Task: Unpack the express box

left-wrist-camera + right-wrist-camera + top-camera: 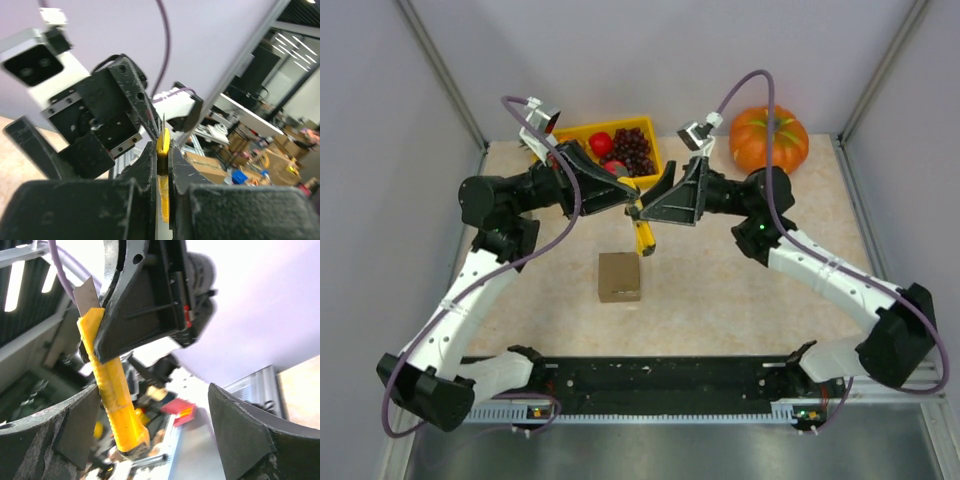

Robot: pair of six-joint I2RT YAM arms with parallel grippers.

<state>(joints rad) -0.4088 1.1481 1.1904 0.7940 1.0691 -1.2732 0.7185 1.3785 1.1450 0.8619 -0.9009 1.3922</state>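
Note:
The express box [619,276], small, brown and closed, lies on the table in front of both arms. My left gripper [632,196] is shut on a yellow utility knife [642,233] and holds it in the air above and behind the box. The knife hangs down toward the box. It shows edge-on between the left fingers [163,150]. My right gripper [658,205] is open, right beside the knife. The knife's handle [116,400] lies between the right fingers, close to the left one [60,432], with its blade [87,292] at the top.
A yellow tray [575,132] with grapes [635,150] and red fruit stands at the back left. An orange pumpkin [769,138] sits at the back right. The arm bases and a black rail [660,385] line the near edge.

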